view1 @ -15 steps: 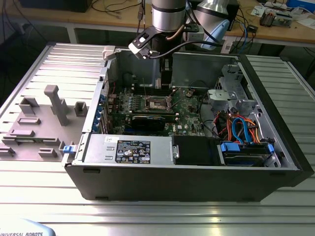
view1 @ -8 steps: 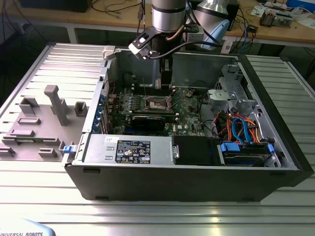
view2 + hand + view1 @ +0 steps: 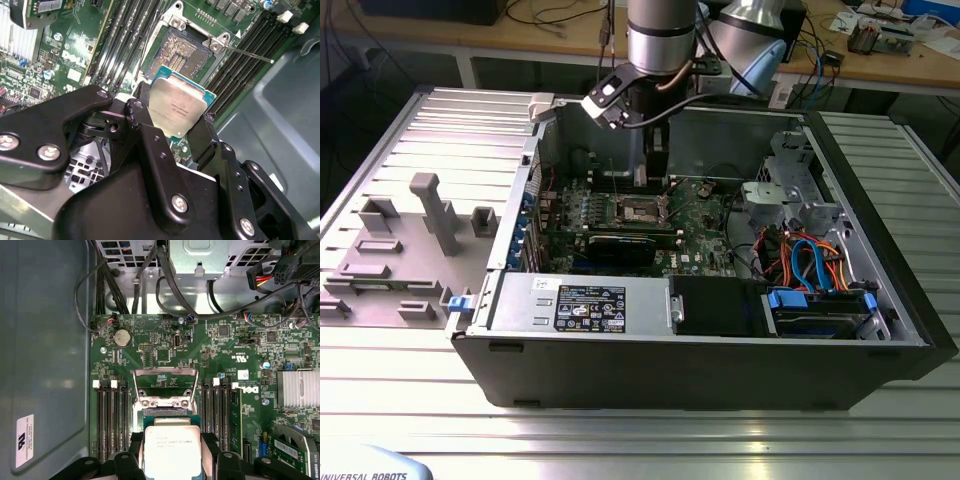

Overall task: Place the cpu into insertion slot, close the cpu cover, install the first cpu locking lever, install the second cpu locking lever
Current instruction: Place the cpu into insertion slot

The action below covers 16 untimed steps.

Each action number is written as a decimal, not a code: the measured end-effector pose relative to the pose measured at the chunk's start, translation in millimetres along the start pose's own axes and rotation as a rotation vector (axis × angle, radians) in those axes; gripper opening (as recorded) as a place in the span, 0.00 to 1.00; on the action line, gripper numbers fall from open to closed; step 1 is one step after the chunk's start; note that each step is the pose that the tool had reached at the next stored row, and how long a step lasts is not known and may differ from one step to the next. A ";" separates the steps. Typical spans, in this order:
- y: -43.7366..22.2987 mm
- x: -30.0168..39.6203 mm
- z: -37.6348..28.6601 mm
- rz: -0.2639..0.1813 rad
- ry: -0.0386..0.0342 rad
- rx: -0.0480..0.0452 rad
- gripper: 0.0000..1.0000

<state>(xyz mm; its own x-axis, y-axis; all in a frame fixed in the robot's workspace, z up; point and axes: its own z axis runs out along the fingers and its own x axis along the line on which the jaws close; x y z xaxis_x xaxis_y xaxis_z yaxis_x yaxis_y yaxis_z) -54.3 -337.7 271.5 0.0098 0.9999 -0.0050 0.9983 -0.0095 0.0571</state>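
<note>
My gripper [image 3: 172, 117] is shut on the cpu [image 3: 179, 106], a flat square chip with a silvery top, one black finger [image 3: 137, 112] on each side. In the first wrist view the cpu [image 3: 171, 450] hangs between the fingers [image 3: 210, 447], just over the near edge of the socket area. The insertion slot [image 3: 181, 51] lies open beyond the chip, dark in the centre with a silver rim. The cpu cover [image 3: 164, 372], a thin silver frame, stands swung open behind the slot. A thin locking lever [image 3: 250, 54] sticks out beside the slot. In the exterior view the gripper [image 3: 655, 170] hangs inside the case over the insertion slot [image 3: 642, 210].
Black memory slots [image 3: 107, 420] flank the socket on both sides. A finned heat sink [image 3: 300, 387] and a black graphics card [image 3: 625, 245] sit nearby. Cables [image 3: 810, 260] fill the case's right side in the exterior view. Grey fixtures [image 3: 430, 215] stand outside the case on that view's left.
</note>
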 end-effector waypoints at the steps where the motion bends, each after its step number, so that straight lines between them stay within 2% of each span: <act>1: -0.1 0.0 1.8 0.000 -0.0005 -0.0001 0.54; 3: -0.3 0.0 4.2 0.000 -0.0057 -0.0012 0.54; 6: -1.6 0.1 8.0 -0.005 -0.0054 -0.0079 0.54; 8: -3.9 0.0 11.8 -0.014 -0.0049 -0.0088 0.54; 10: -5.0 0.0 18.2 -0.050 -0.0027 -0.0091 0.54; 12: -5.9 0.1 22.4 -0.067 -0.0017 -0.0092 0.54; 16: -9.6 0.1 31.2 -0.064 -0.0018 -0.0103 0.54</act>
<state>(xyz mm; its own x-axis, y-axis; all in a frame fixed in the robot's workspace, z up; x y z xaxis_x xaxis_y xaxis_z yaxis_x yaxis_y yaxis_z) -62.1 -337.6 239.8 -0.0535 0.9985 -0.0108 0.9963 0.0541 0.0668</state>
